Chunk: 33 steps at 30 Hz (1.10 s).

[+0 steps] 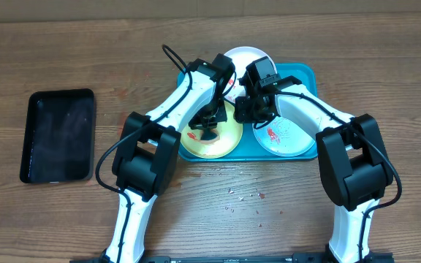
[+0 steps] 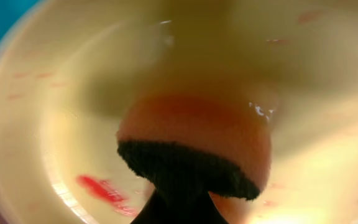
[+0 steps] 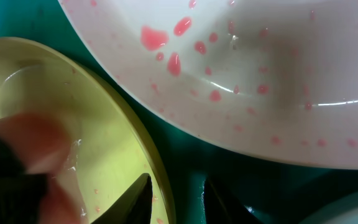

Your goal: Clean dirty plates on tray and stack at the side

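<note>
Seemingly clenched on a sponge (image 2: 197, 137) against the yellow plate (image 1: 196, 146) at the tray's (image 1: 302, 73) left edge, the left end effector (image 1: 209, 123) crowds the right end effector (image 3: 176, 196), parted astride that rim.

From overhead the arms (image 1: 188, 98) hide much of the white plate (image 1: 245, 52). The left wrist view is blurred: an orange-and-black lump (image 2: 194, 146) fills it. The yellow plate (image 3: 104, 137) runs off the right wrist view.

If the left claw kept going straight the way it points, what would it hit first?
The yellow plate. The left claw points down into it, and the orange sponge it grips seems pressed against the plate's inside, though the close-up is blurry.
</note>
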{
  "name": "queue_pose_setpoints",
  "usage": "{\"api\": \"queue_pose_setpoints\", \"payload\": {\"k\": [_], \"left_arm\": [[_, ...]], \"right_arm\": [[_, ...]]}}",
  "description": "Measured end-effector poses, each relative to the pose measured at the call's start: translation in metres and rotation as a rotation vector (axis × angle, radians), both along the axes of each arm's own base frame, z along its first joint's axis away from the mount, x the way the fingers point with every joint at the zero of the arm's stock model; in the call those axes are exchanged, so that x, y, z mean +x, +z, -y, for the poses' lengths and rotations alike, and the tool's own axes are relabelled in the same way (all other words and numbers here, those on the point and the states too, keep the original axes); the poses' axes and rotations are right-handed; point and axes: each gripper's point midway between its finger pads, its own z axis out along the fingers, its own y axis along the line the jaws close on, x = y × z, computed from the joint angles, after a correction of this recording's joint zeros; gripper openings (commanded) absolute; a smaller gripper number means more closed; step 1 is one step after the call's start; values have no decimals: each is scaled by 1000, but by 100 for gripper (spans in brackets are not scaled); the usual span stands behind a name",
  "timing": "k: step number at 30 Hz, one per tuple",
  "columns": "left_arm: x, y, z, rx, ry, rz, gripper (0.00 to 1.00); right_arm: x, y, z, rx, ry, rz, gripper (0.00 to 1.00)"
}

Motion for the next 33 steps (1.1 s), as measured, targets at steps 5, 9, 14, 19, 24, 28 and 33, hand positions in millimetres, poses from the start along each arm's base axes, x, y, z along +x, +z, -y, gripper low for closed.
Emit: {"api": "queue_pose_setpoints", "payload": {"k": [5, 9, 14, 19, 24, 28, 33], "left_arm": [[-10, 3, -34, 182, -25, -19, 4], [-11, 5, -47, 251, -35, -27, 4], [1, 9, -32, 183, -21, 10, 4], [15, 3, 9, -55, -37, 29, 4], [12, 3, 29, -175, -66, 0, 4], [11, 0, 34, -208, -66, -6, 4], [10, -1, 33, -205, -82, -9, 4]], "right_arm": [[0, 0, 0, 0, 0, 0, 30], [0, 0, 0, 0, 0, 0, 29], [0, 0, 0, 0, 0, -1, 30], [0, 0, 0, -1, -1, 0, 29], [0, 0, 0, -1, 0, 0, 30], [0, 0, 0, 0, -1, 1, 30], [0, 0, 0, 1, -13, -3, 29]]}}
